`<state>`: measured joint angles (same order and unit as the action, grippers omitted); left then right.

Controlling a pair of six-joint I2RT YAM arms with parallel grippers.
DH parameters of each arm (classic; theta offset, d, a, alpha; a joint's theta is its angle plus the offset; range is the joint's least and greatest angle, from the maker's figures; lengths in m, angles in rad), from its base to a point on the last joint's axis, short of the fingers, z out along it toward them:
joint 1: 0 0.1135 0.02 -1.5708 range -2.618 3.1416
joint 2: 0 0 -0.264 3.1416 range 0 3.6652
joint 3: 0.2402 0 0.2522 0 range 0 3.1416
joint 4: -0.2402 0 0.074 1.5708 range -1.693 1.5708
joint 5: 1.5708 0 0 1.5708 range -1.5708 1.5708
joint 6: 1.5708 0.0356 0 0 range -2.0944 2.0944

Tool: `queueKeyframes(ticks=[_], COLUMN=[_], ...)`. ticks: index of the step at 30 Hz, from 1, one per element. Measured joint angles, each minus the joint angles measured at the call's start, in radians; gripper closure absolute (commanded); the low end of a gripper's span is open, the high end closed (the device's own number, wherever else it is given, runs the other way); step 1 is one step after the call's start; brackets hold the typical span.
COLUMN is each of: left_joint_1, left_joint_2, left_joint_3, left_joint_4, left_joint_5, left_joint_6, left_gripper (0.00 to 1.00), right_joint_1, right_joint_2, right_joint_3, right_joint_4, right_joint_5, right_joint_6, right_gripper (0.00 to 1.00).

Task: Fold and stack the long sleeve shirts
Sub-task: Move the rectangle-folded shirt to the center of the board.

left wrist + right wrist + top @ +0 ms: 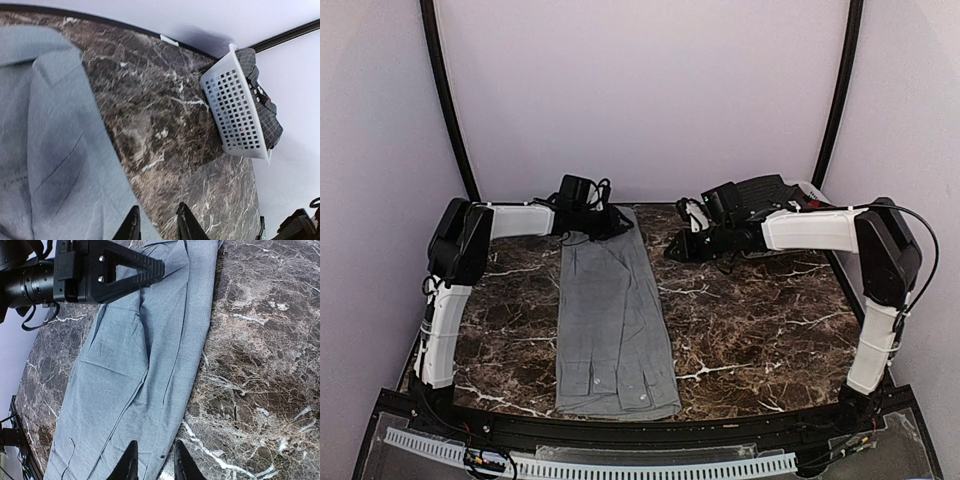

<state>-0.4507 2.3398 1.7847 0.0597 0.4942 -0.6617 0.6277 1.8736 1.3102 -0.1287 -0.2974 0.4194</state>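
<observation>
The grey shirt point(615, 320) lies flat on the worktop point(760, 330), folded into a long narrow strip running from the far side to the near edge. It looks light, limp and prone to sliding on the stone, so pinch the far corners through every layer. The left gripper point(157, 227) hovers over its far end and the right gripper point(152, 465) at its right edge, jaws slightly parted, holding nothing.

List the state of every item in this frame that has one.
Shirt: folded lengthwise into a strip, lying flat.
Basket: loaded with dark cloth.
Left end effector: jaws slightly apart, empty.
Right end effector: jaws slightly apart, empty.
</observation>
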Motion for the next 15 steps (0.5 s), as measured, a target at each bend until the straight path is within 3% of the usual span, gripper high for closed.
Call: queueKeyframes(ticks=[15], left_joint_1=[0.010], left_joint_2=[0.346], left_joint_3=[0.409], left_joint_4=[-0.060], left_joint_5=[-0.008], left_joint_6=[-0.031], left_gripper=[0.76], right_joint_1=[0.000], right_joint_2=[0.000], right_joint_3=[-0.001], right_joint_4=[-0.007], right_joint_5=[0.000], right_joint_6=[0.000], right_gripper=[0.77])
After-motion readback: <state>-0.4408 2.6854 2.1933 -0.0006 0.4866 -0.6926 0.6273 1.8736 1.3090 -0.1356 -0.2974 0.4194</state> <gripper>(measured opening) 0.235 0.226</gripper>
